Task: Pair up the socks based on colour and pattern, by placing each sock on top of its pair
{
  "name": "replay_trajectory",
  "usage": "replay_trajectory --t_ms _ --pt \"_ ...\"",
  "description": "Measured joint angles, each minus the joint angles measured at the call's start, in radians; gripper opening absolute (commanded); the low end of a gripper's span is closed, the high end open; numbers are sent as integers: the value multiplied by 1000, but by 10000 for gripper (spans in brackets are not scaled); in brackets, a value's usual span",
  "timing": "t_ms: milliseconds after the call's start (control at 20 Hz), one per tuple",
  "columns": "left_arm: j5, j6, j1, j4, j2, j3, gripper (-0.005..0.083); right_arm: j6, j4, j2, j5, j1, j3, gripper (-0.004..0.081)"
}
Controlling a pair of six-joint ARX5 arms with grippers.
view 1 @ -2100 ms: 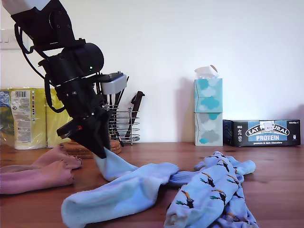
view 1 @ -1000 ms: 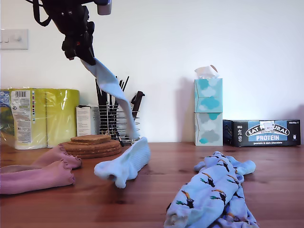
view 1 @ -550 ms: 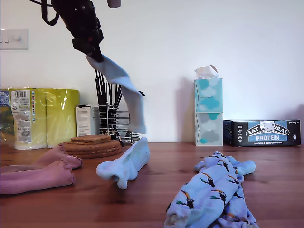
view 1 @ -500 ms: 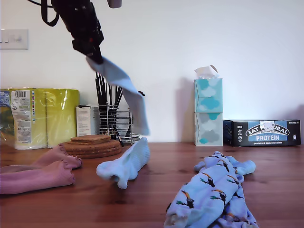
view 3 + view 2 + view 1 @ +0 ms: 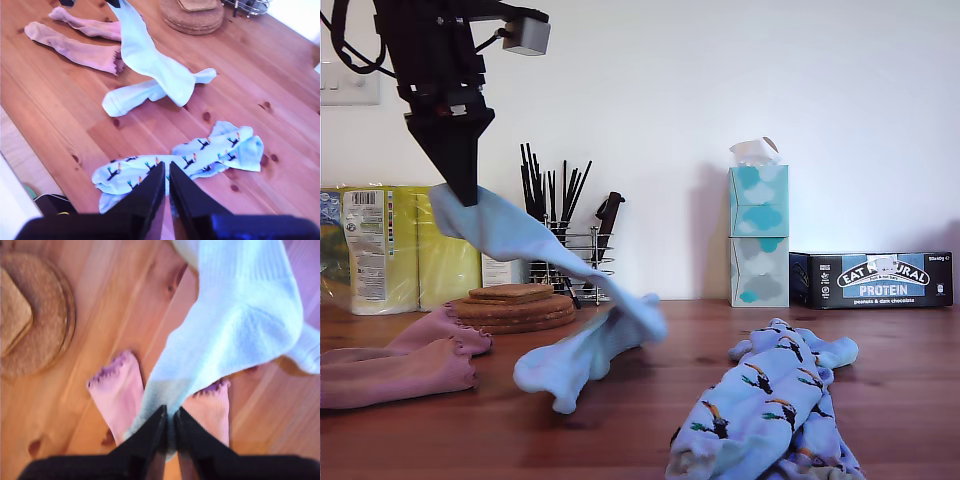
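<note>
My first gripper (image 5: 169,437) is clamped on the cuff end of one plain light blue sock (image 5: 520,235) and holds it raised above the tabletop (image 5: 910,370), toward the exterior view's left; the sock hangs diagonally, and its toe end sags down to the second plain light blue sock (image 5: 570,362), which lies flat near the middle of the tabletop. Whether the two touch cannot be told for certain; in the second wrist view the hanging sock (image 5: 150,60) crosses over the lying one (image 5: 131,95). The plain blue pair is therefore judged in progress: the carried sock is above its mate but not yet released or laid along it. The two pink socks (image 5: 390,368) with frilly cuffs lie side by side near the tabletop edge at the exterior view's left, just beside each other rather than clearly stacked, so this pair appears not yet done. The two toucan-print socks (image 5: 190,160) lie toward the near edge at the exterior view's right; in the exterior view they overlap partly in a loose heap, and the second wrist view shows one lying mostly on top of the other, so this pair is judged complete. My second gripper (image 5: 166,192) hovers high above the toucan-print socks with its jaws together and nothing between them. Remaining work, as judged: lower and release the held sock onto its mate, then stack the pink pair.
</note>
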Motion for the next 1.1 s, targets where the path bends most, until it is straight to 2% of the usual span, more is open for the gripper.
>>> replay_trajectory --t_ms 150,250,450,650,800,900,1050,1100 --pt "145 -68 -5 -100 0 0 -24 0 4 6 -2 0 0 -13" --pt "192 -106 -39 -180 0 0 -24 -6 4 6 -3 0 0 -13" --pt "80 -143 -88 -212 0 0 -24 -20 4 6 -6 0 0 -13" --pt "125 -304 -84 -199 0 0 -24 -20 4 6 -6 0 0 -13" --pt "193 -353 -98 -186 0 0 -24 -20 4 6 -6 0 0 -13" --pt "209 -450 -105 -174 0 0 -24 -22 4 6 -6 0 0 -13" --pt "249 -702 -106 -38 0 0 -24 -22 6 7 -6 0 0 -13" --pt "250 -738 -109 -7 0 0 -24 -22 9 7 -6 0 0 -13"
